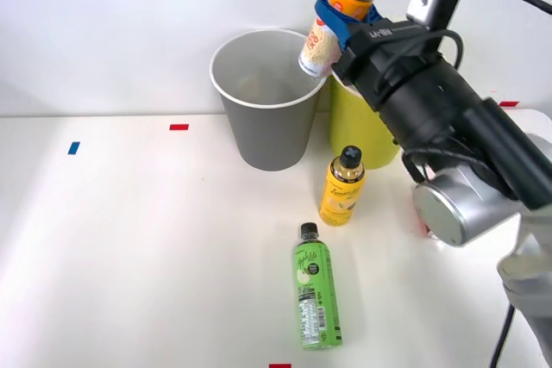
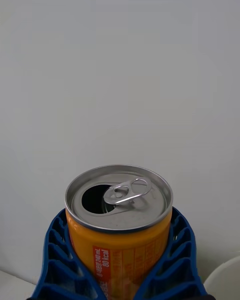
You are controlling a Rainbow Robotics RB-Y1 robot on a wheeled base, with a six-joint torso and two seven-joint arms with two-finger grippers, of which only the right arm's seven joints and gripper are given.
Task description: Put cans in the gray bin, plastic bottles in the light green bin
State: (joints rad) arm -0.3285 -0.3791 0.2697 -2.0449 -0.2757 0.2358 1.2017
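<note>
Here, a white tabletop [image 1: 129, 256] seen from above, with the robot's right arm reaching in.

Right gripper [image 1: 343, 13]: raised above the far part of the tabletop, its blue ribbed fingers [image 2: 55, 260] pinching an orange and white can [image 1: 336, 23] from both sides.

Orange and white can: held tilted in the air, its base over the rim of the gray bin [image 1: 263, 101] on the side next to the light green bin; the silver top [image 2: 119, 197] has its opening punched and the pull tab tilted up off the lid.

Gray bin: upright near the far edge of the tabletop, white rim, pale inside.

Light green bin [image 1: 358, 131]: upright just beside the gray bin, largely hidden behind the arm.

Yellow-orange labelled bottle [image 1: 342, 187]: black cap, standing upright in front of the light green bin.

Green labelled bottle [image 1: 315, 295]: black cap, lying on its side near the front edge of the tabletop, cap pointing towards the bins.

Tape marks: a red one [image 1: 178, 127] and a blue one [image 1: 73, 147] toward the far left of the tabletop.
</note>
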